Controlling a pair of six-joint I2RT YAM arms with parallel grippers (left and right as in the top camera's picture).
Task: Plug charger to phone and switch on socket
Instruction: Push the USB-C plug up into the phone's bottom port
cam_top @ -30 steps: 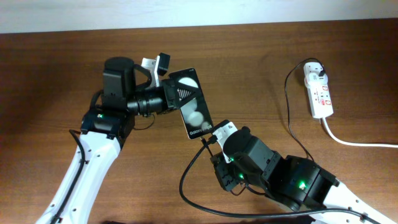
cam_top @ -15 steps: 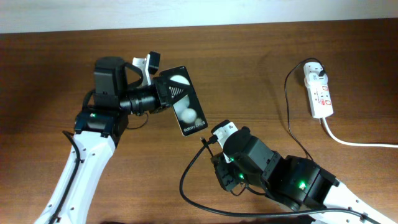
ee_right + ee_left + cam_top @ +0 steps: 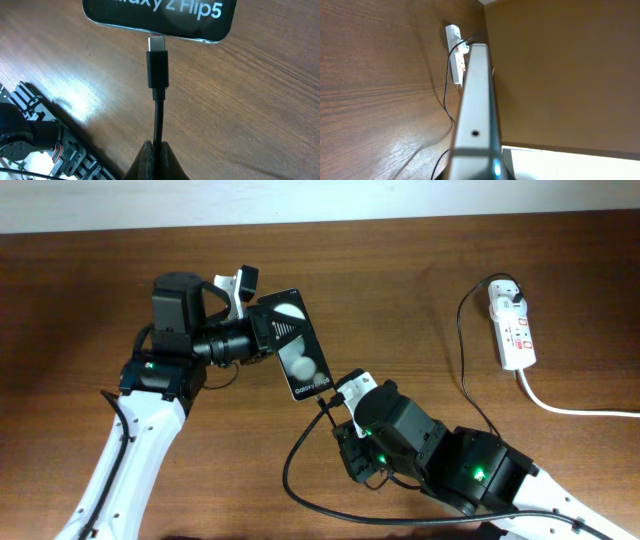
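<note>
My left gripper [image 3: 278, 330] is shut on the phone [image 3: 302, 355] and holds it tilted above the table, its text end toward my right arm. In the left wrist view the phone [image 3: 477, 100] shows edge-on. My right gripper [image 3: 154, 151] is shut on the charger cable [image 3: 159, 112] just behind its connector [image 3: 156, 45]. The connector tip touches the middle of the phone's bottom edge [image 3: 160, 20]; I cannot tell how deep it sits. In the overhead view my right gripper [image 3: 332, 402] is just below the phone. The socket [image 3: 513, 330] lies at the far right with the charger's white plug [image 3: 505, 292] in it.
The thin black cable [image 3: 463, 365] runs from the plug down the table, passes under my right arm and loops at the front [image 3: 290, 480]. The socket's thick white cord [image 3: 570, 408] leads off right. The socket also shows in the left wrist view [image 3: 455, 65].
My left arm has carried the phone slightly left, then held it. My right gripper has moved up-left with the cable, bringing the connector tip to the phone's bottom edge.
</note>
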